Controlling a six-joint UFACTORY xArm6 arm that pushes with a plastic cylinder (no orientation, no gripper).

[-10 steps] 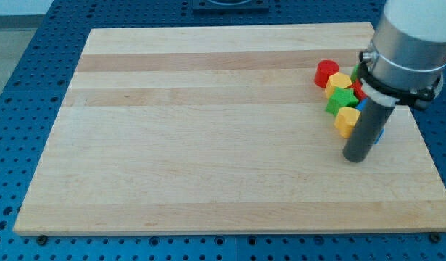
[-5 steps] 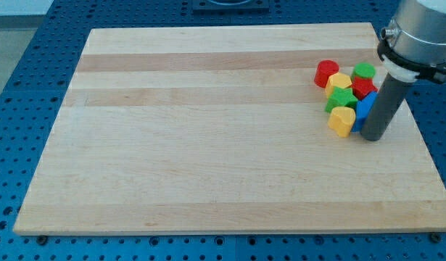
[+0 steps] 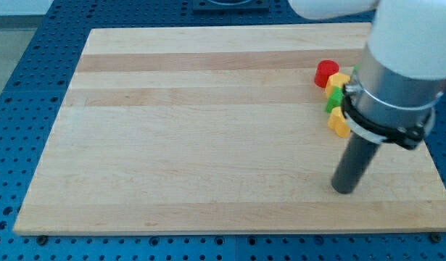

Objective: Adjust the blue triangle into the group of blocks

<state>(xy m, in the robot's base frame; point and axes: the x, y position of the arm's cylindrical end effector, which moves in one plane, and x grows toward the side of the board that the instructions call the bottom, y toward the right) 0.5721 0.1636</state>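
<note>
My tip (image 3: 344,190) rests on the board toward the view's lower right, below the group of blocks and apart from it. The arm's body covers most of the group. Still showing at its left edge are a red cylinder (image 3: 325,72), a yellow block (image 3: 338,80), a green block (image 3: 333,99) and a second yellow block (image 3: 337,122). The blue triangle is hidden behind the arm.
The wooden board (image 3: 208,130) lies on a blue perforated table (image 3: 19,87). The board's right edge is close to the view's right of the tip.
The tip has moved from beside the blue triangle at the group's right side down and to the view's left. The arm now hides the blue, red and green blocks seen before.
</note>
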